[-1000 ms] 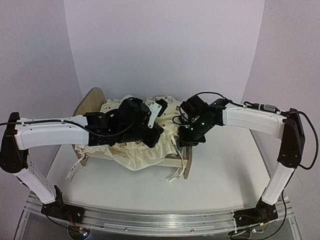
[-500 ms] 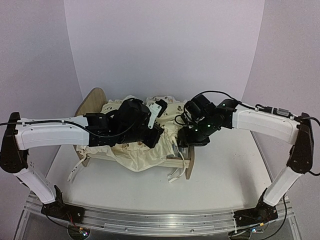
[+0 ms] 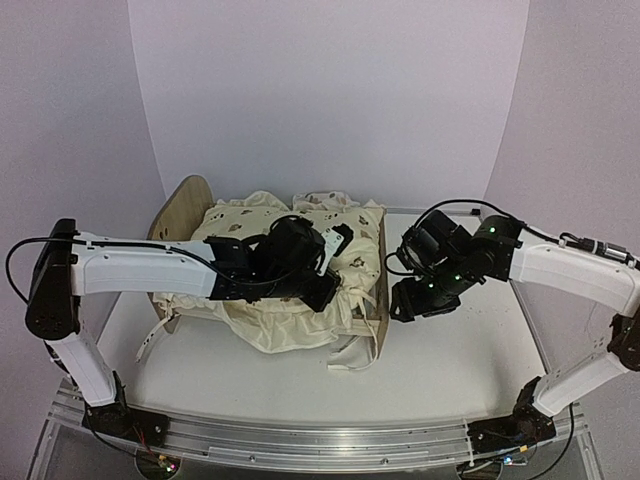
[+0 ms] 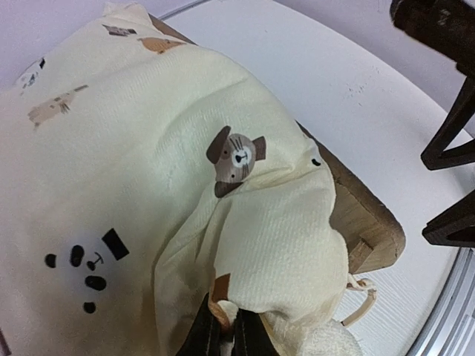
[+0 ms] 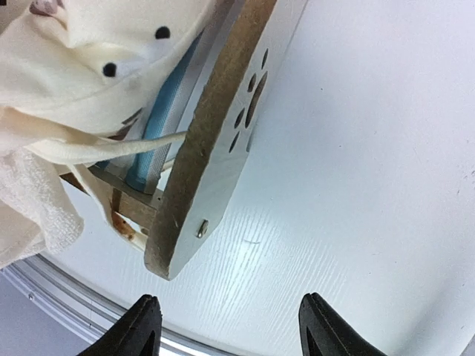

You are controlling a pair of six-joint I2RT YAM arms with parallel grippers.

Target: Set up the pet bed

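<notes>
Top external view: the white bench (image 3: 470,350) carries everything. The pet bed (image 3: 183,205) sits left of centre on it, lengthwise left to right. Its arched light-wood headboard is at the left end and the low footboard (image 3: 381,285) at the right end.

Right wrist view gets the footboard close: pale face, raw wood edge, paw-print cutouts through it, and a small metal pin (image 5: 202,230) low on the edge. Behind it is the blue-and-white striped base (image 5: 167,104), on wood slats.

Bed contents: a cream cushion (image 3: 250,215) with animal prints, rumpled and bunched. It fills the frame, covers most of the base and spills over the near side rail toward the bench.

The left arm (image 3: 140,265) reaches across the bed from the left. The left claw (image 4: 226,334) is closed, pinching a fold of the cushion near the footboard end. The right arm (image 3: 570,260) comes in from the right. The right claw (image 5: 234,330) hangs over bare bench just right of the footboard. Its fingers are spread wide with nothing between them, clear of the bed.

A white nubby cloth (image 5: 37,208) hangs under the cushion at the near footboard corner; can't tell what it belongs to. A cream tie string (image 5: 133,144) trails from under the cushion up to the footboard edge. Left wrist view shows a dog-face print (image 4: 236,156) and a panda-face print (image 4: 85,259) on the cushion.
</notes>
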